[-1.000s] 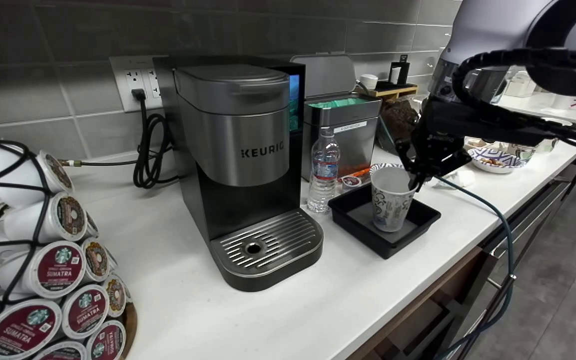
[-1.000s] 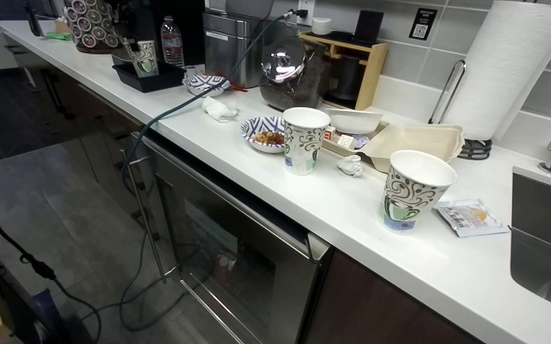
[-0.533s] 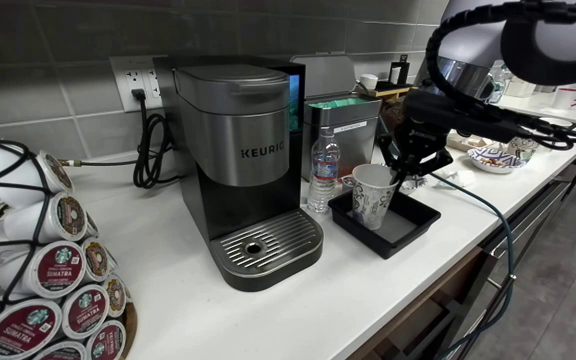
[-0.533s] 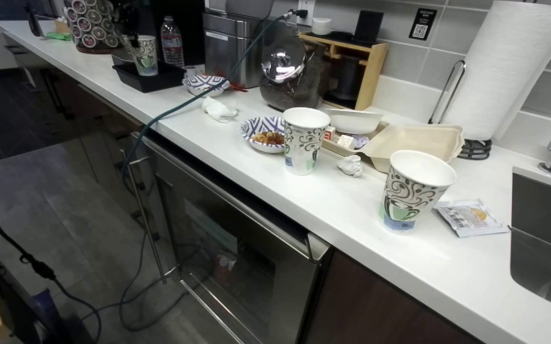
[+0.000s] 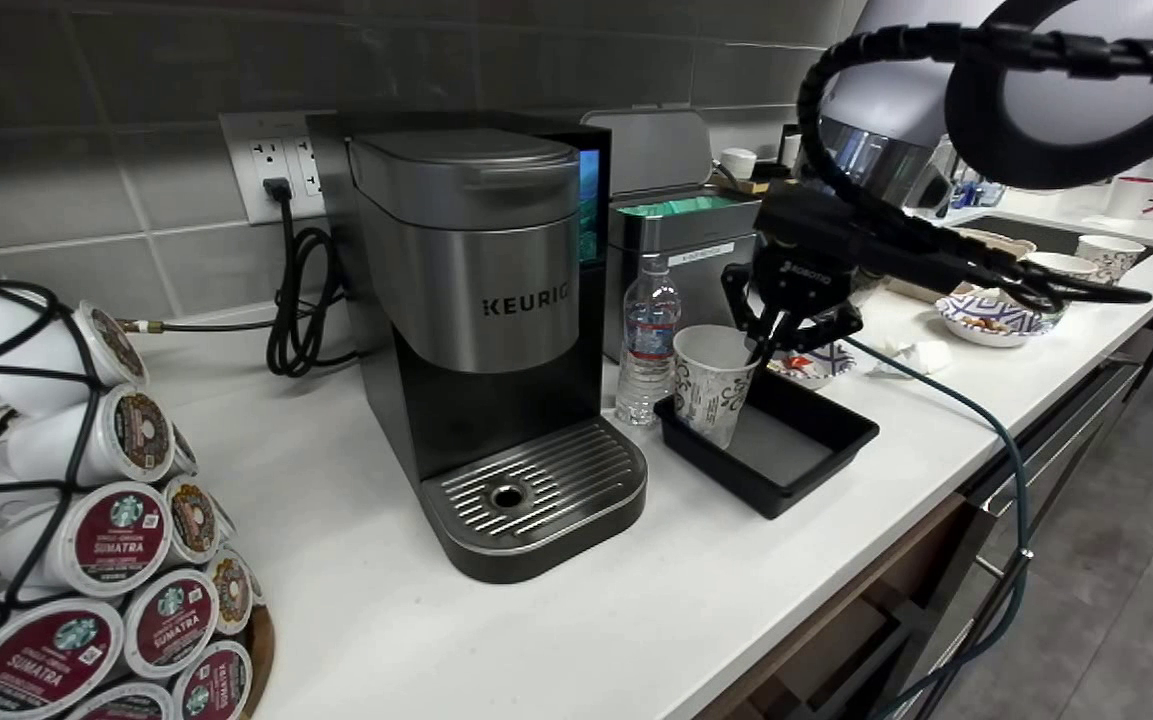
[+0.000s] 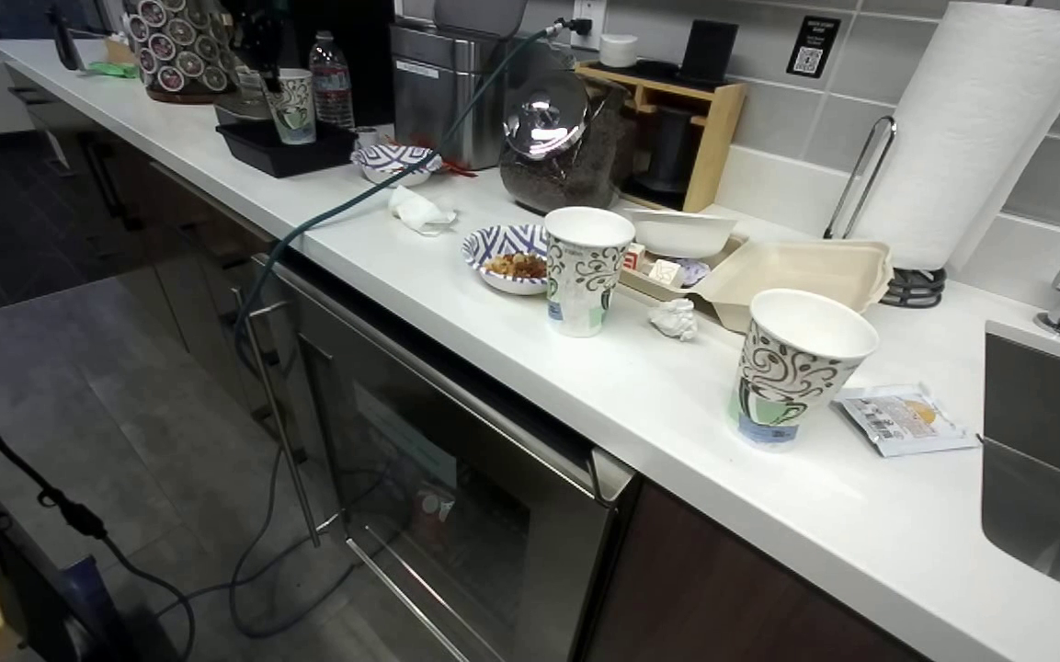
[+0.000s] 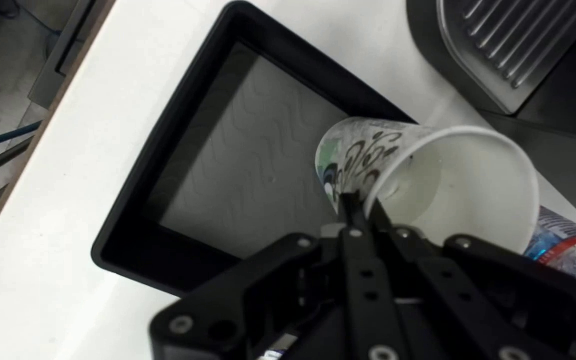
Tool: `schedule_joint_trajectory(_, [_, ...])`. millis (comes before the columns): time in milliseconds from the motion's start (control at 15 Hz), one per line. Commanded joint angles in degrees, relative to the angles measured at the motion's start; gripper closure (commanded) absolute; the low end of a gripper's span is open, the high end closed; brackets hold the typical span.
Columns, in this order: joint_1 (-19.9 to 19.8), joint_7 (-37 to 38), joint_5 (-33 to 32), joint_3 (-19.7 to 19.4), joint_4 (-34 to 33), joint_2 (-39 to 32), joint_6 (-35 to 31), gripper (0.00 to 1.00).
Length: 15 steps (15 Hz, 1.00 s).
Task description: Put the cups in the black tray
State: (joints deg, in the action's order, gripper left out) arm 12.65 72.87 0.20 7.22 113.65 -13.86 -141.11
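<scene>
My gripper (image 5: 762, 352) is shut on the rim of a white patterned paper cup (image 5: 708, 395), one finger inside and one outside. In the wrist view the gripper (image 7: 365, 207) pinches the near wall of the cup (image 7: 362, 150). The held cup is inside the black tray (image 5: 786, 455), at the tray's end by the bottle, slightly tilted. I cannot tell whether its base rests on the tray floor. The rest of the tray floor (image 7: 253, 165) is bare. Two more cups (image 6: 587, 267) (image 6: 796, 368) stand upright on the counter in an exterior view, far from the gripper.
A clear plastic bottle (image 5: 649, 345) stands close beside the tray and cup. The coffee machine (image 5: 481, 260) is next to it. Patterned bowls (image 6: 396, 158) (image 6: 504, 244), a crumpled napkin (image 6: 421, 211) and a hose (image 6: 346, 216) lie between the tray and the other cups.
My gripper has carried the held cup across the tray towards the bottle, from the tray's middle to its end. The grip has stayed shut. The other cups have not moved.
</scene>
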Motion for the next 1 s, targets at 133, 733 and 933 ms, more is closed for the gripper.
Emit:
schedule_joint_trajectory(133, [1.6,3.5,-1.4,-1.8,-2.3,-3.0,-1.1,0.99])
schedule_joint_trajectory(733, [-0.5,-2.2,2.5,-1.2,-1.4,1.9,4.1,0.33])
schedule_joint_trajectory(933, [-2.2,-9.6,2.9,-1.5,0.2,6.7,6.8,0.11])
